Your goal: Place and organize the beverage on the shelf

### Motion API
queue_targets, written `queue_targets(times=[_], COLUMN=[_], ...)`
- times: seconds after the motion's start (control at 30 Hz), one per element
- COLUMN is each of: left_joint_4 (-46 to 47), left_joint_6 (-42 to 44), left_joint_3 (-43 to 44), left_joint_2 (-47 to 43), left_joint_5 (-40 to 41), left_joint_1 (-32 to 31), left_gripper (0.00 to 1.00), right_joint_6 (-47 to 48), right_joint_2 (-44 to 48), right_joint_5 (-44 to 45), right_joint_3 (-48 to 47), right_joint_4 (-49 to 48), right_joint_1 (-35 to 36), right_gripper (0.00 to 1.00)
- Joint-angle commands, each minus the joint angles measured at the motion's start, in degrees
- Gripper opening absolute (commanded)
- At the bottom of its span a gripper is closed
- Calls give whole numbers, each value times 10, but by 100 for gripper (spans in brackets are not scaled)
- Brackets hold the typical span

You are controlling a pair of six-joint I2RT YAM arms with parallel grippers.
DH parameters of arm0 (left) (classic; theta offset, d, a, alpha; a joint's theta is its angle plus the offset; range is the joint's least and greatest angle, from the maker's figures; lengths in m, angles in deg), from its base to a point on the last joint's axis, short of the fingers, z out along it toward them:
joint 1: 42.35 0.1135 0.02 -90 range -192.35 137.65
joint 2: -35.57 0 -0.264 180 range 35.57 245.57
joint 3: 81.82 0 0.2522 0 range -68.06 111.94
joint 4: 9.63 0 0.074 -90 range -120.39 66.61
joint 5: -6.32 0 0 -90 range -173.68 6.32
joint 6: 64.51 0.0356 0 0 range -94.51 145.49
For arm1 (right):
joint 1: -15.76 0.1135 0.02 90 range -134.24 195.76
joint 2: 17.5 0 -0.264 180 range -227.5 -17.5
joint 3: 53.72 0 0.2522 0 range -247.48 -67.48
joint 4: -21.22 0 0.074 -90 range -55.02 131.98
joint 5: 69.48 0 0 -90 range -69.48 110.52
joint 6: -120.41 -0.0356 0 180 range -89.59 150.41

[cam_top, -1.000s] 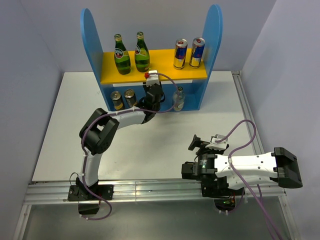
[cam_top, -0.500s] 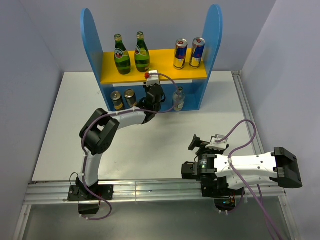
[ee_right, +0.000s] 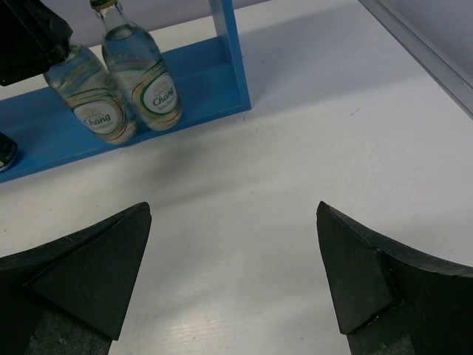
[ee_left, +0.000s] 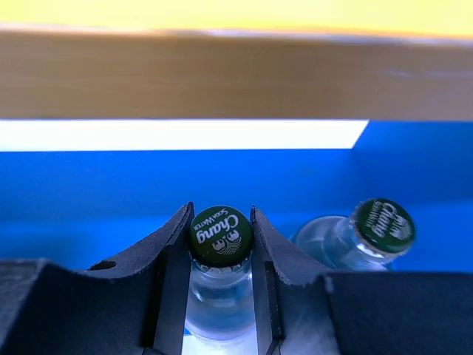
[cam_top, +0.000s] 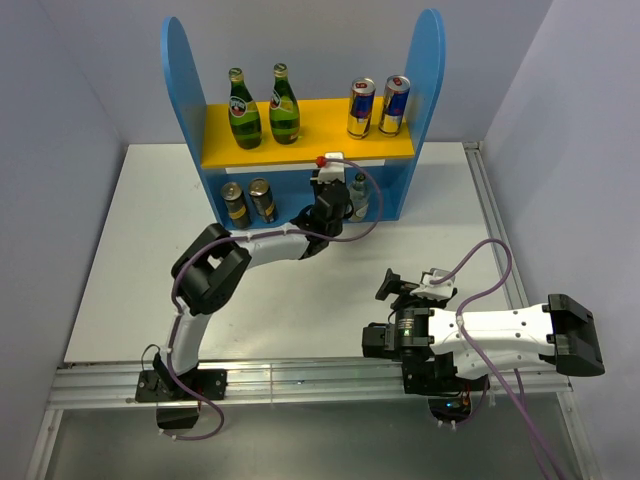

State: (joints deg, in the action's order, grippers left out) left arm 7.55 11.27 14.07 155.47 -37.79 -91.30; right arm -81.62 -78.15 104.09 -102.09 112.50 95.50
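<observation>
Left gripper (ee_left: 220, 222) grasps bottle 1 (ee_left: 219, 237) beside bottle 2 (ee_left: 383, 226), under board (ee_left: 236, 74); right gripper (ee_right: 233, 214) released.

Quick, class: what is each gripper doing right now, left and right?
Left gripper: closed on the green-capped neck of a clear Chang bottle.
Right gripper: open, holding nothing.

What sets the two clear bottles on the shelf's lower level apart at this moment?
The left bottle is clamped at its cap by the left arm's fingers; the right bottle stands free. The right bottle is beside the shelf's blue side panel; the left bottle is further in. Both are clear with green caps and matching labels.
</observation>
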Motion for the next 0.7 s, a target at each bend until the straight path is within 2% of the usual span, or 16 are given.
queue_targets(times=[0.0,0.67], left_joint_4=[-55,-86], left_joint_6=[-10,-3], left_joint_3=[15,124], left_joint_2=[31,93], left_joint_5=[-9,-26], left_joint_1=[-7,-23], left_gripper=[11,8], right_joint_6=[-119,-120], right_joint_2=[-3,-8], right_joint_5=[56,60], right_joint_3=[-20,-22], right_joint_4=[53,53], right_joint_1=[4,4], right_gripper=[100,100])
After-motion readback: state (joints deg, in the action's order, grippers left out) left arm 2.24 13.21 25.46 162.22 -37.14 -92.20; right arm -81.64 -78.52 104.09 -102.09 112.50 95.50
